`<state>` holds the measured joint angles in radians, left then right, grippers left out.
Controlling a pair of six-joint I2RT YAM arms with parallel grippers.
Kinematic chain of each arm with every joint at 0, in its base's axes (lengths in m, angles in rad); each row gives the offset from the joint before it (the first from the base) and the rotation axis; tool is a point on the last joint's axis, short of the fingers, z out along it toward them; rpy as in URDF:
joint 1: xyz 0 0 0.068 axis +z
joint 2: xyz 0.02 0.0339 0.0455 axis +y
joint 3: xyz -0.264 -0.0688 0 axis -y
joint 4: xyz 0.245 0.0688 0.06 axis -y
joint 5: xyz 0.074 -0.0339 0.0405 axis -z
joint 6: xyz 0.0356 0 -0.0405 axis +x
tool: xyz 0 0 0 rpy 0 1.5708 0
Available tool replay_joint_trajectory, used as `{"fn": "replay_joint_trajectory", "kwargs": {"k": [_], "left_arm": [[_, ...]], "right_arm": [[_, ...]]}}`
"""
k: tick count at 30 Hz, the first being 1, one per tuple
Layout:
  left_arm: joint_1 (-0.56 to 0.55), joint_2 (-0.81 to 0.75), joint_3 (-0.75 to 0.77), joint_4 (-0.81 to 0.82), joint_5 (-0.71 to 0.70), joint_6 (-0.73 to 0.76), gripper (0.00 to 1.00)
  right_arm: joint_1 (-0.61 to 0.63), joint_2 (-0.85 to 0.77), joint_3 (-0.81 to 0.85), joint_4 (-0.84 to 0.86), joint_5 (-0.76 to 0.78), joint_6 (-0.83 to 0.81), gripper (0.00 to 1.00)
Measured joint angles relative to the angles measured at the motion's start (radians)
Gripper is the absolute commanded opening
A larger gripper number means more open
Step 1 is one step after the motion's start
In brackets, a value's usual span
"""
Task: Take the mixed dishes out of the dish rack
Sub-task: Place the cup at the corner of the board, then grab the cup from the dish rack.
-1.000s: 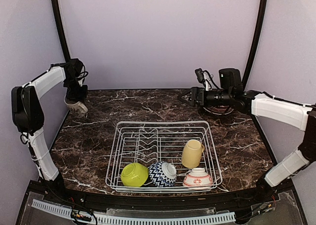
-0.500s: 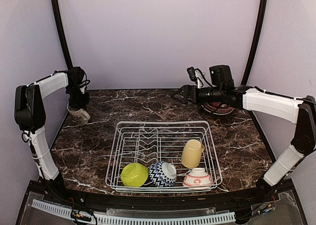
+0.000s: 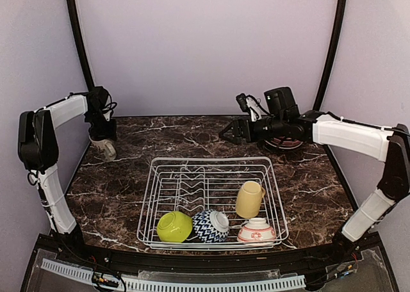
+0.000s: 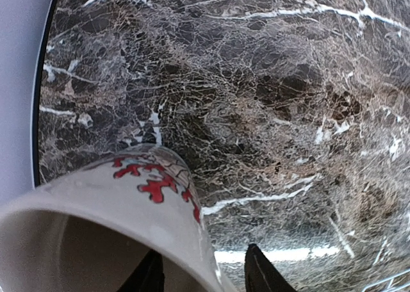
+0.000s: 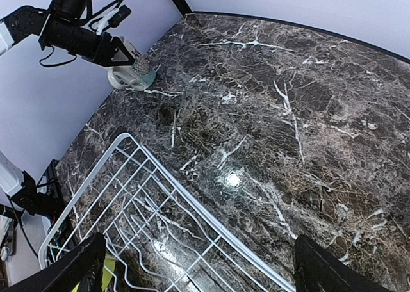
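At far-left edge, left fingers (image 4: 259, 274) part-open astride cream mug (image 4: 115, 196); right fingers (image 5: 70, 269) wide, empty

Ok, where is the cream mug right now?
The cream mug sits at the far-left edge of the table in the top view, outside the dish rack, with the left end effector straddling its rim.

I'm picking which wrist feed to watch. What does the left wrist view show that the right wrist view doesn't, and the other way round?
Only the left wrist view: the cream mug up close, with its red pattern and hollow inside, and the left gripper with one finger on either side of the mug's wall.

Only the right wrist view: the left arm seen from outside, over the mug near the table's edge.

Both: the cream mug, part of the white wire dish rack and the dark marble tabletop.
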<state>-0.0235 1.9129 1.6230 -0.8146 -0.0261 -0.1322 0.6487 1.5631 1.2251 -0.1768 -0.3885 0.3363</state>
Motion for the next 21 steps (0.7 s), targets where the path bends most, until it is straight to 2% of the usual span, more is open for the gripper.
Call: {"fn": "replay_joint_trajectory", "kwargs": {"k": [5, 10, 16, 21], "left_arm": [[-0.003, -0.05, -0.048, 0.024, 0.003, 0.002, 0.63], [-0.024, -0.182, -0.109, 0.072, -0.001, 0.004, 0.74], [-0.091, -0.397, -0.205, 0.177, -0.002, 0.013, 0.82], [-0.139, -0.52, -0.267, 0.277, 0.006, 0.017, 0.84]], "right_arm": [[0.025, 0.0, 0.035, -0.093, 0.072, -0.028, 0.99], [0.051, -0.002, 0.06, -0.17, 0.129, -0.072, 0.99], [0.113, -0.012, 0.06, -0.349, 0.178, -0.166, 0.99], [0.169, -0.048, 0.059, -0.529, 0.202, -0.225, 0.99]]}}
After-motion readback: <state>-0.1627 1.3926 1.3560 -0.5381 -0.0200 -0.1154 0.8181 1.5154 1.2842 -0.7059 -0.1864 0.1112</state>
